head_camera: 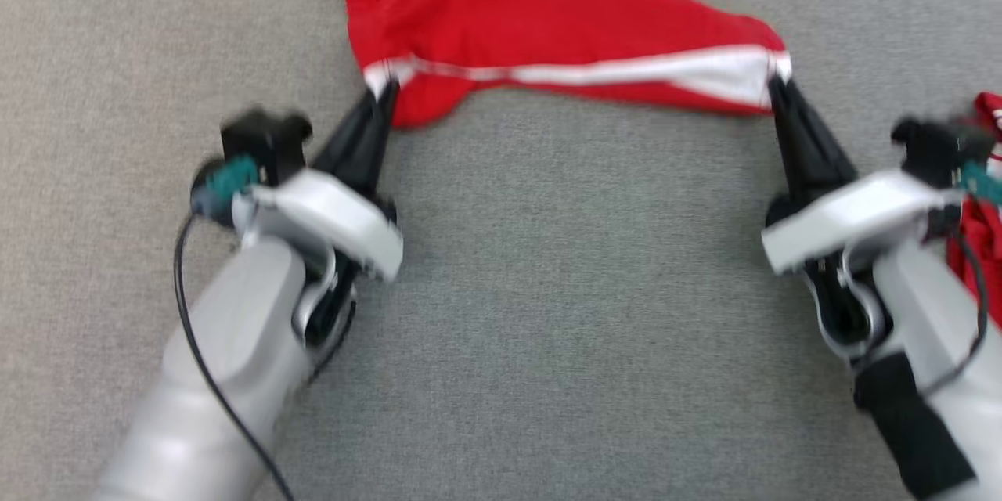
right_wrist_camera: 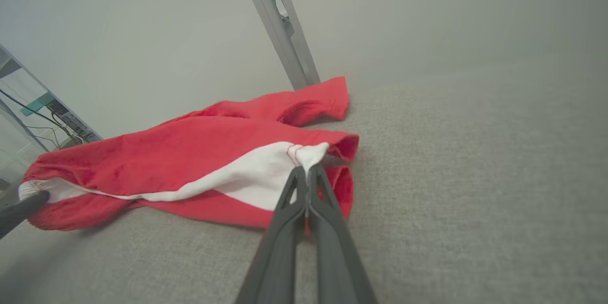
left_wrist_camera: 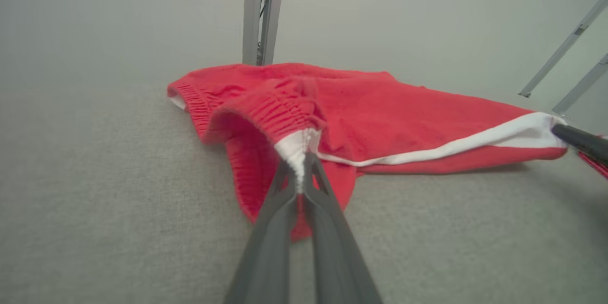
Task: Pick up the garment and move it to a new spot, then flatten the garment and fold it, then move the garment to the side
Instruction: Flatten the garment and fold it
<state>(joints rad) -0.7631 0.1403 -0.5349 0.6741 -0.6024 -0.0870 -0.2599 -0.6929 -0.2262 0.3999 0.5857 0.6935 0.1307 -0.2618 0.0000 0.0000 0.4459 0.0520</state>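
Observation:
The garment point(head_camera: 540, 8) is a pair of red shorts with a white side stripe, spread on the grey cloth table at the top middle of the head view. My left gripper point(head_camera: 385, 86) is shut on the waistband end of the stripe point(left_wrist_camera: 297, 149). My right gripper point(head_camera: 777, 78) is shut on the hem end of that stripe point(right_wrist_camera: 306, 154). The stripe edge is stretched between the two grippers and lifted a little off the surface, while the rest of the shorts point(left_wrist_camera: 361, 114) lies behind it, rumpled point(right_wrist_camera: 190, 152).
Another red cloth point(head_camera: 978, 219) lies at the right edge, partly behind my right arm. Grey metal posts point(left_wrist_camera: 259, 12) point(right_wrist_camera: 280, 23) stand beyond the far edge of the table point(head_camera: 564, 313). Slanted frame bars point(left_wrist_camera: 565, 52) show at the right of the left wrist view.

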